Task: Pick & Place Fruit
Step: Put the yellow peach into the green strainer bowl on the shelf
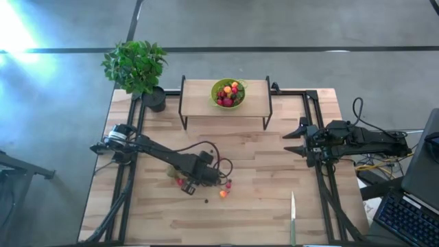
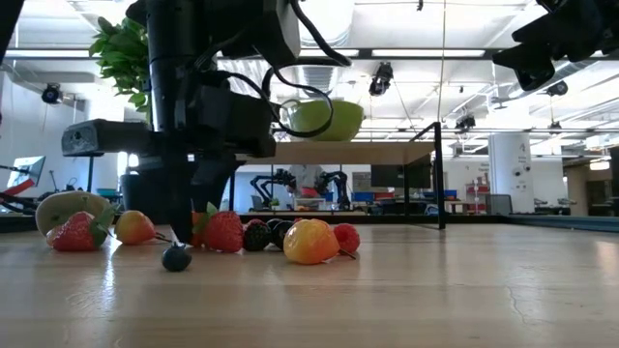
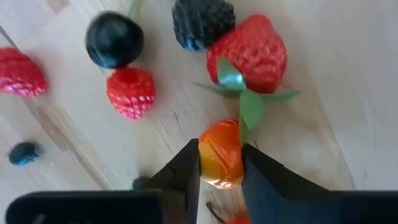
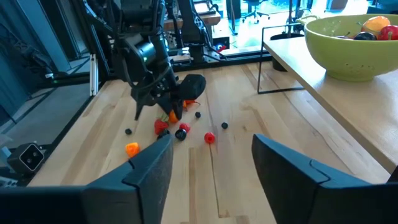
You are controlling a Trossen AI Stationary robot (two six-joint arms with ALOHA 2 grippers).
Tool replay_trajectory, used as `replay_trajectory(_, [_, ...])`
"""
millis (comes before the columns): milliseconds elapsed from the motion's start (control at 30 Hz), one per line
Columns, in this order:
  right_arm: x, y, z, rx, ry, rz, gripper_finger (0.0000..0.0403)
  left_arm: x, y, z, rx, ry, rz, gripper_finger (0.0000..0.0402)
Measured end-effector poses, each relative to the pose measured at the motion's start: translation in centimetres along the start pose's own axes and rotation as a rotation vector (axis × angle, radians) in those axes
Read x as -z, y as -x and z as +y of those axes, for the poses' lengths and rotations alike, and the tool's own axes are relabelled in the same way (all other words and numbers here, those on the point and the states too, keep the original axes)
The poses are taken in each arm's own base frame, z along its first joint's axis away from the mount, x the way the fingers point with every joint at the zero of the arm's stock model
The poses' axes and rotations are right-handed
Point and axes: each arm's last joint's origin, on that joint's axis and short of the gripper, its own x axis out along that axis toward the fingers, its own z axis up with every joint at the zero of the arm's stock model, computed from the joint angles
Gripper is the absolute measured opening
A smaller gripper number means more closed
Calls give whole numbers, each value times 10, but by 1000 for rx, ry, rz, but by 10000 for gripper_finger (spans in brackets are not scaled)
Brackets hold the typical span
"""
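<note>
A small orange fruit (image 3: pixel 221 154) sits on the bench (image 1: pixel 260 206) squeezed between the two dark fingers of the left pincer (image 3: pixel 221 171), which is drawn in narrow around it. Just beside it lie a strawberry (image 3: pixel 249 55) with green leaves, a blackberry (image 3: pixel 202 22), a dark round berry (image 3: pixel 114 39) and two raspberries (image 3: pixel 130 92), all loose on the wood. From the high view, this cluster lies toward the front of the bench, left of centre, under the left arm's tip (image 1: pixel 195 180), with a kiwi (image 2: pixel 70 208) just to one side in the low view. More fruit fills a green bowl (image 1: pixel 228 92) on a raised shelf (image 1: pixel 199 96) at the back. The right pincer (image 1: pixel 296 139) hangs well apart, over the right side of the bench, its fingers (image 4: pixel 149 168) spread wide and holding nothing. A knife (image 1: pixel 293 218) lies near the front edge, and a potted plant (image 1: pixel 137 68) stands at the back left corner.
</note>
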Motion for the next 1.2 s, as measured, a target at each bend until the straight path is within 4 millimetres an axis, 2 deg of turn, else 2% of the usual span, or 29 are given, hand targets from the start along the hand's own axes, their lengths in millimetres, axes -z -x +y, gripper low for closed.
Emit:
replay_trajectory(133, [0, 0, 0, 0, 0, 0, 221, 4, 5, 1, -19, -8, 71, 105])
replay_trajectory(367, [0, 0, 0, 0, 0, 0, 234, 7, 23, 9, -223, -4, 212, 104])
replay_trajectory(700, [0, 0, 0, 0, 0, 0, 262, -12, 47, 27, -467, 15, 132, 104])
replay_trajectory(900, [0, 0, 0, 0, 0, 0, 279, -32, 61, 53, -546, 14, -42, 105])
replay_trajectory(1200, [0, 0, 0, 0, 0, 0, 307, -47, 100, 117, -641, 109, -314, 106])
